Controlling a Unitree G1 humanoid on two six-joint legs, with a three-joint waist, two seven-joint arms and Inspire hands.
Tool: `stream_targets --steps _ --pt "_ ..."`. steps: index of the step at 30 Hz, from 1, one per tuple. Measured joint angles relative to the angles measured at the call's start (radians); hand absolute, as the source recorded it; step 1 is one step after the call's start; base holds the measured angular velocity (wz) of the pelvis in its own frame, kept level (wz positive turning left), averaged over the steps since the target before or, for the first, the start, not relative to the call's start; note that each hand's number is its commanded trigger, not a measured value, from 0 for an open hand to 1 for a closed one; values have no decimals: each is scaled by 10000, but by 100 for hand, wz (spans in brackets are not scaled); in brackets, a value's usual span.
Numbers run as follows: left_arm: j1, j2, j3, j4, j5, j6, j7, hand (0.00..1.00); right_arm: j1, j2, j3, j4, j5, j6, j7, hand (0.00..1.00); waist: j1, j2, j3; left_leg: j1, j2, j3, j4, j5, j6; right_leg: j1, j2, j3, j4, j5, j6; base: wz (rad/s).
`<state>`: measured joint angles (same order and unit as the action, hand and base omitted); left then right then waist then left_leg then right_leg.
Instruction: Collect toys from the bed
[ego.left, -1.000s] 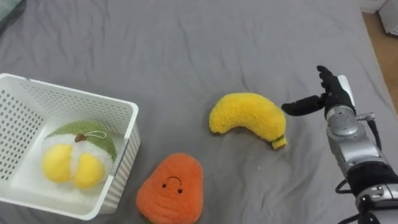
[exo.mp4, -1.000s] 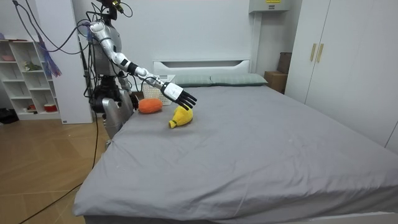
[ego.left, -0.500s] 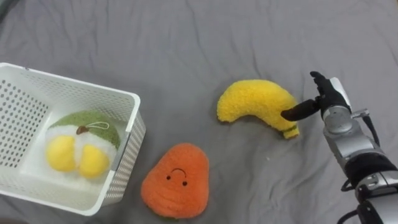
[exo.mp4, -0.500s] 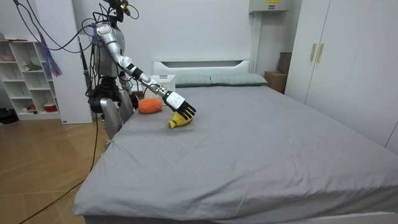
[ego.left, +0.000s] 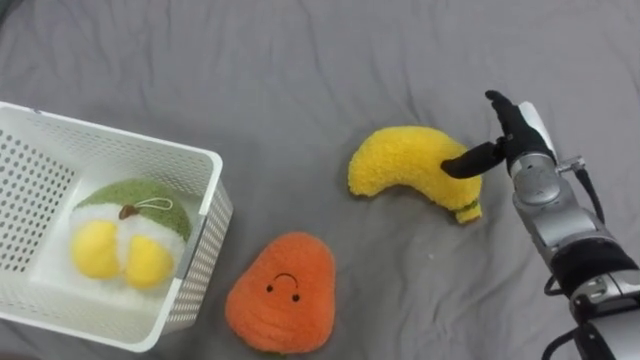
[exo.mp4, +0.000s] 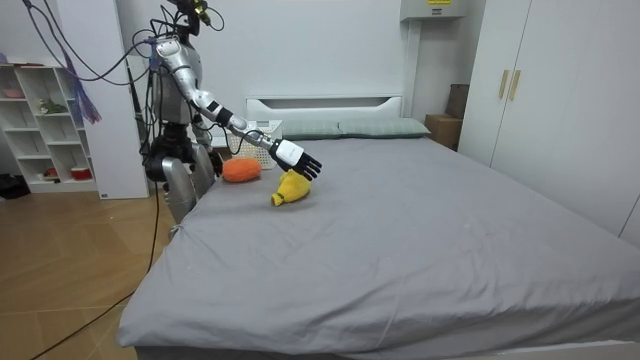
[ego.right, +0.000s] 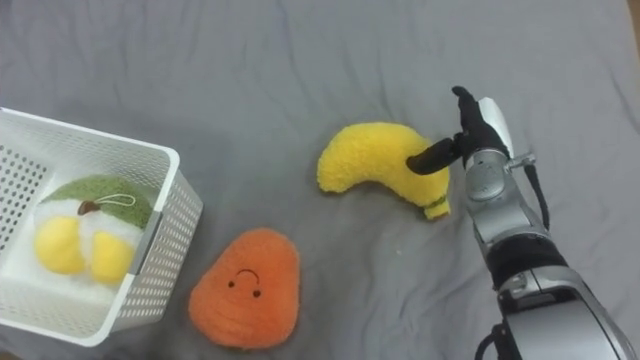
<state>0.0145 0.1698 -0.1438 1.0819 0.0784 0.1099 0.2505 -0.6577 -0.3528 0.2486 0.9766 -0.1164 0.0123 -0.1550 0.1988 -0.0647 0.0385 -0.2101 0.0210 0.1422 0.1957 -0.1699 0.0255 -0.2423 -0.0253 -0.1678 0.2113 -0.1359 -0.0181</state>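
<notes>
A yellow banana plush (ego.left: 410, 168) lies on the grey bed (ego.left: 300, 70). My right hand (ego.left: 514, 133) hovers just right of it, open, fingers straight, with the thumb above the banana's right end. An orange plush with a smiling face (ego.left: 283, 305) lies nearer to me, right of the white basket (ego.left: 150, 152). In the basket sits a green and yellow plush (ego.left: 125, 238). In the room view I stand at the bed's corner on the room view's left, right arm stretched out over the banana plush (exo.mp4: 289, 188).
The basket stands on the bed at my left. Open grey sheet stretches beyond and right of the toys. Pillows (exo.mp4: 370, 127) lie at the bed's head, a white shelf unit (exo.mp4: 50, 130) stands behind me, and a wardrobe (exo.mp4: 560, 100) is at the far side.
My right hand has come in from the right to the banana, and its thumb is now above the banana's end. The eye view shifted slightly as my head moved.
</notes>
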Motion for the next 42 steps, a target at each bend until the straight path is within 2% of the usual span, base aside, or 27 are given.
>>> stream_targets --steps 5,7,9,11,22,23,25,26,27,32,42 --pt "-27 7 -192 1 -109 -13 3 0 6 63 491 -40 -44 -2 163 0 13 -6 14 5 -3 1 -1 0 0 -2 -10 -34 4 6 -10 0" --pt "-52 7 -207 26 -102 -41 3 0 6 67 552 -37 -68 -2 226 0 23 -25 39 6 -3 8 1 0 0 -4 -13 -45 19 7 -11 0" --pt "-132 7 -191 91 -89 -69 -5 0 6 66 549 -28 -215 -2 267 0 45 -36 104 -2 -4 9 6 0 0 -6 -17 -59 28 8 -13 0" --pt "-226 6 -187 176 -89 -72 -29 0 8 67 549 71 -388 -3 269 0 59 -32 125 -23 -5 9 9 0 0 -20 -23 -83 31 10 -15 0" --pt "-639 -28 -200 708 -79 -261 -205 0 12 82 529 702 -687 -30 268 0 336 31 163 -97 -3 -9 10 1 -2 -16 -23 -241 -42 9 -15 3" --pt "-668 -27 -206 736 -82 -264 -243 0 12 84 530 825 -695 -30 277 6 365 33 164 -117 -5 -8 10 1 -1 -24 -28 -256 -57 9 -15 4" --pt "-705 -27 -215 791 -91 -265 -271 0 10 84 507 1154 -735 -35 276 58 416 35 163 -120 -9 -7 11 1 -1 -19 -41 -294 -58 9 -14 2" --pt "-705 -27 -218 797 -95 -266 -272 0 11 84 504 1238 -755 -36 277 87 415 35 163 -120 -10 -6 11 1 -1 -18 -42 -305 -59 9 -14 0" --pt "-704 -29 -219 804 -94 -266 -273 0 10 84 503 1455 -768 -56 277 100 429 36 163 -119 -10 -6 11 1 -1 -13 -46 -330 -60 9 -14 0" --pt "-697 -26 -255 851 -87 -284 -272 0 11 74 424 1964 -815 -64 267 100 450 104 201 -120 -9 -40 11 1 -1 -12 -54 -369 -63 9 -14 0" --pt "-648 12 -255 859 -55 -293 -194 0 12 -30 339 2368 -802 -124 268 100 418 246 175 -117 -8 -78 12 1 -1 16 -61 -523 -73 9 -14 0"
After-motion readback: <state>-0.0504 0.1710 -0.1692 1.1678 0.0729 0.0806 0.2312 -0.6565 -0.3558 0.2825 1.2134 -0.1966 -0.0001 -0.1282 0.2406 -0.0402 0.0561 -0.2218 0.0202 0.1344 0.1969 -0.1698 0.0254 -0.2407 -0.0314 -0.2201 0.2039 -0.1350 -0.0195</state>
